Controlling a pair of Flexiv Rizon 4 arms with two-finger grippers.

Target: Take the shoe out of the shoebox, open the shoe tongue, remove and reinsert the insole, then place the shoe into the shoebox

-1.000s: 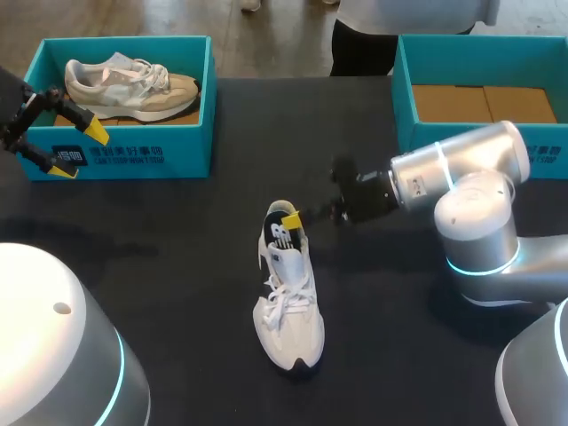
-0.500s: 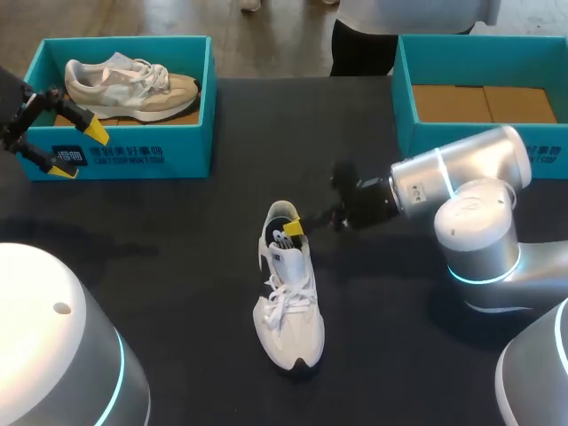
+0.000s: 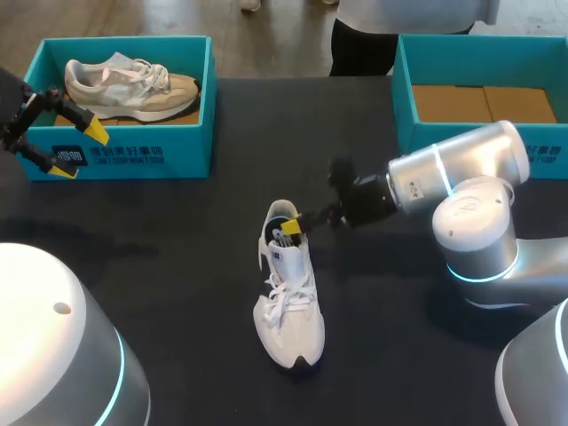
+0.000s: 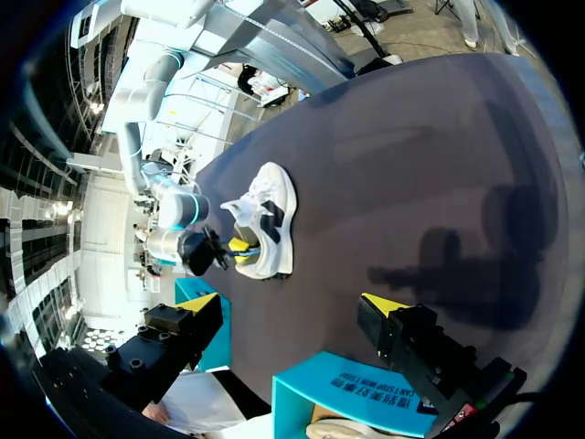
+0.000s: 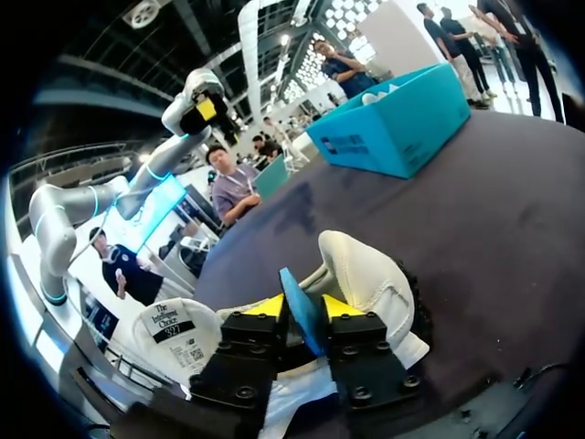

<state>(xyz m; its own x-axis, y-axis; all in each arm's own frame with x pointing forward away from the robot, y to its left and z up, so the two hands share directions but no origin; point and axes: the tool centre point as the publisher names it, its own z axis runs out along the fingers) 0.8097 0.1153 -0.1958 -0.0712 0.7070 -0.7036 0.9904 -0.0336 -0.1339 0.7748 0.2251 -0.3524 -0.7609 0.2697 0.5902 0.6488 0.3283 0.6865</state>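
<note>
A white shoe (image 3: 288,293) lies on the black table (image 3: 177,257), toe toward me; it also shows in the left wrist view (image 4: 272,212). My right gripper (image 3: 291,226) is at its heel opening. In the right wrist view that gripper (image 5: 302,307) has its fingers slightly apart, and the blue insole (image 5: 300,315) leans across the gap above the white heel (image 5: 366,274), so it is open. My left gripper (image 3: 75,151) hangs wide open at the table's left, in front of the left teal shoebox (image 3: 133,155); its own view shows nothing between its fingers (image 4: 292,306).
The left shoebox holds a second white and beige shoe (image 3: 129,84). A second teal shoebox (image 3: 404,98) with a brown cardboard floor stands at the back right. My right arm's elbow (image 3: 475,222) juts over the table's right side.
My right gripper has slid a little lower into the shoe's heel opening with the insole. The left arm and the shoe have not moved.
</note>
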